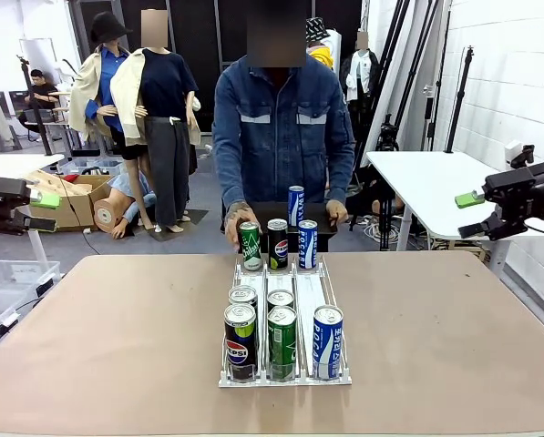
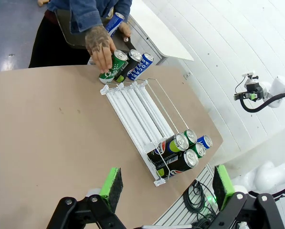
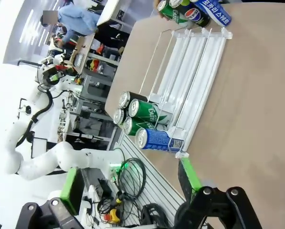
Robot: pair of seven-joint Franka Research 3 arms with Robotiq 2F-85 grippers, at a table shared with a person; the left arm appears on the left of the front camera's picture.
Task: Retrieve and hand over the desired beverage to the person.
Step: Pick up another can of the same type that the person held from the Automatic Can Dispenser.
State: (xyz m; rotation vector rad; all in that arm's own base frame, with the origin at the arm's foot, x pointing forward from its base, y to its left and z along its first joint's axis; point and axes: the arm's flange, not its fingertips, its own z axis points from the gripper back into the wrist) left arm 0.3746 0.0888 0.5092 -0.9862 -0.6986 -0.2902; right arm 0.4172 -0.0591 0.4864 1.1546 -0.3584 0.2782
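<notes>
The person (image 1: pixel 281 127) stands at the far side of the table in a blue denim jacket. One hand (image 1: pixel 238 221) rests on a green can (image 1: pixel 251 247) at the far end of a clear three-lane rack (image 1: pixel 310 289). Beside it stand a black Pepsi can (image 1: pixel 278 244) and a blue can (image 1: pixel 307 245). At the near end stand a black Pepsi can (image 1: pixel 240 341), a green can (image 1: pixel 282 342) and a blue can (image 1: pixel 327 342), with two more cans behind them. My left gripper (image 2: pixel 167 187) and right gripper (image 3: pixel 130 183) hang open and empty, off the table's sides.
The person's other hand holds a black box (image 1: pixel 322 218) with another blue can (image 1: pixel 295 205) on it. The brown table (image 1: pixel 117 328) is bare on both sides of the rack. A white table (image 1: pixel 426 187) stands at the back right; a clear bin (image 1: pixel 3 282) sits left.
</notes>
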